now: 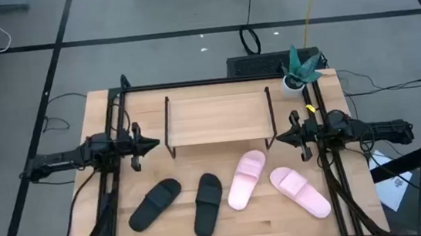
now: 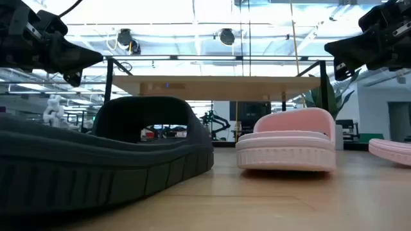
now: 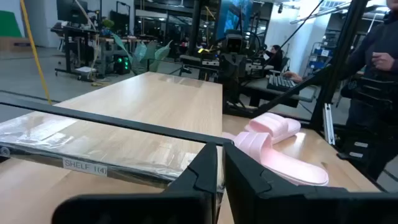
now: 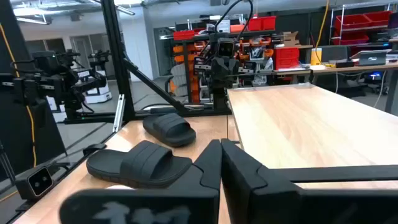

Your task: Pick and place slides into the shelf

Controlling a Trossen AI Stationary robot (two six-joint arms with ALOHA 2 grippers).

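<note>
Left claw (image 1: 153, 145) pressed together, empty, hovering at 9 o'clock of the shelf (image 1: 217, 117); right claw (image 1: 278, 137) likewise pressed together and empty at 3 o'clock. Both aimed inward, arms level, apparently parked symmetrically so neither blocks the shelf. Nothing shelved yet: black slides (image 1: 178, 202) at 7 o'clock on the table (image 1: 101, 105), pink slides (image 1: 275, 184) at 5 o'clock.

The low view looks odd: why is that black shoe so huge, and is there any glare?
Low view: the black slide lies nearest the lens, so it looms large; bright ceiling lights wash out the top. High view: even light, soft shadows under the shelf.
</note>
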